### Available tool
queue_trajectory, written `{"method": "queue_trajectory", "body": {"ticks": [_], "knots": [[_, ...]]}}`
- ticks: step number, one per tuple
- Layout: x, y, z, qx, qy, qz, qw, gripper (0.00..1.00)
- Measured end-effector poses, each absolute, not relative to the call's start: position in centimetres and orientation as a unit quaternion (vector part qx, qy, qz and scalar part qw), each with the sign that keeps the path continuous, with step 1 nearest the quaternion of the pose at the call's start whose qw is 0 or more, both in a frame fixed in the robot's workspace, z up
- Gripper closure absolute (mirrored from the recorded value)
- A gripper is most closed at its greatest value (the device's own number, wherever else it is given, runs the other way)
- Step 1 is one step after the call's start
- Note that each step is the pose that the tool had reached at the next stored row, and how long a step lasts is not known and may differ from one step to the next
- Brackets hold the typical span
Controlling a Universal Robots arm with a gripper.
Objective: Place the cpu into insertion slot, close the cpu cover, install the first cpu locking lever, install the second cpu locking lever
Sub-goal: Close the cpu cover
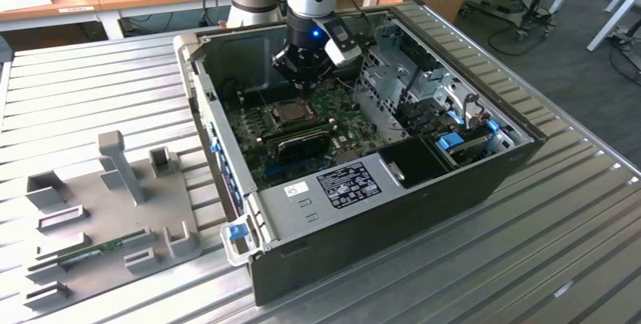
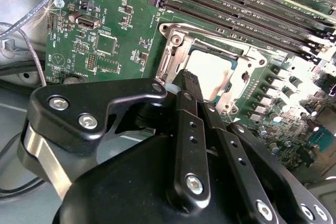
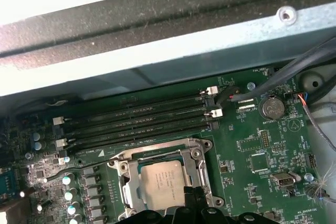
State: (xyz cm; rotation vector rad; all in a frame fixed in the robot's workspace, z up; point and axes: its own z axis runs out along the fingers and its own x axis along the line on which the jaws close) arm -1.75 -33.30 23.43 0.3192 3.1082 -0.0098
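The cpu (image 3: pixel 161 182) (image 2: pixel 214 73), a pale square chip, lies flat in the insertion slot (image 1: pixel 288 114) on the green board. The silver cpu cover (image 3: pixel 157 152) (image 2: pixel 174 56) lies down around it, with the chip's face showing through its window. My gripper (image 2: pixel 191 83) (image 3: pixel 195 196) (image 1: pixel 302 80) is shut with its black fingers pressed together and nothing between them. Its tips are at the edge of the socket frame, right beside the cpu. I cannot tell how the locking levers stand.
Long black memory slots (image 3: pixel 136 124) (image 2: pixel 252 3) run alongside the socket. A grey perforated drive cage (image 1: pixel 401 91) fills the case at the exterior view's right. Cables (image 3: pixel 315 103) cross the board's corner. A grey fixture plate (image 1: pixel 110 204) lies on the metal table outside the case.
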Motion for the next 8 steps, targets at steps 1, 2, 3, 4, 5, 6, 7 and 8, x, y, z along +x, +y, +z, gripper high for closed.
{"method": "queue_trajectory", "body": {"ticks": [1, 2, 3, 4, 5, 6, 7, 8], "knots": [[-1.75, -33.3, 23.43, 0.102, 0.995, -0.003, 0.008, 0.9], [-1.77, -33.3, 23.43, 0.101, 0.995, -0.003, 0.008, 0.9], [-1.79, -33.3, 23.43, 0.101, 0.995, -0.003, 0.009, 0.9], [-1.85, -33.3, 23.43, 0.1, 0.995, -0.003, 0.009, 0.9], [-1.91, -33.3, 23.42, 0.099, 0.995, -0.004, 0.009, 0.9], [-1.97, -33.3, 23.41, 0.098, 0.995, -0.004, 0.009, 0.9], [-2.01, -33.3, 23.4, 0.095, 0.995, -0.004, 0.009, 0.9], [-2.03, -33.3, 23.39, 0.091, 0.996, -0.003, 0.009, 0.9]]}}
